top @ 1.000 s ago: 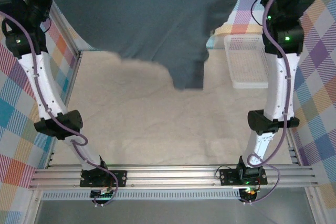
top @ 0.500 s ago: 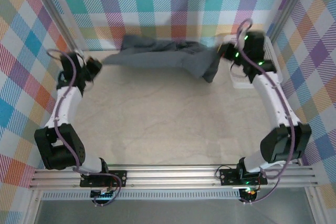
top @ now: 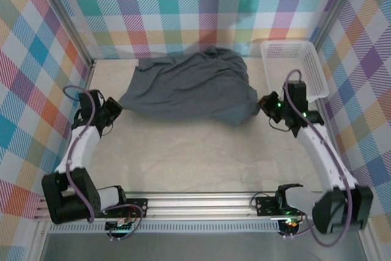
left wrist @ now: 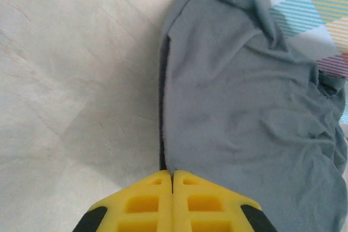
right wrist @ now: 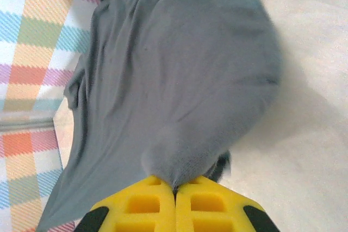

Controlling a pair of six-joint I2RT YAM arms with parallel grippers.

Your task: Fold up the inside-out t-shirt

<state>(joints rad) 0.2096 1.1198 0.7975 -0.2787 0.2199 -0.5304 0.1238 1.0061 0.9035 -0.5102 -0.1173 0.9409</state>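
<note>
Your left fingers (left wrist: 144, 204) are pressed shut on the t-shirt (top: 189, 87) hem, which runs straight ahead from their tips, the cloth spreading to their right over the surface (top: 195, 151). It looks thin, limp and light, so expect sagging and creases; take it at hems and corners. Your right fingers (right wrist: 144, 204) are clamped on a bunched corner. The wrist views show each pinch; the top view shows the whole spread and the basket (top: 293, 65) near the right fingers
</note>
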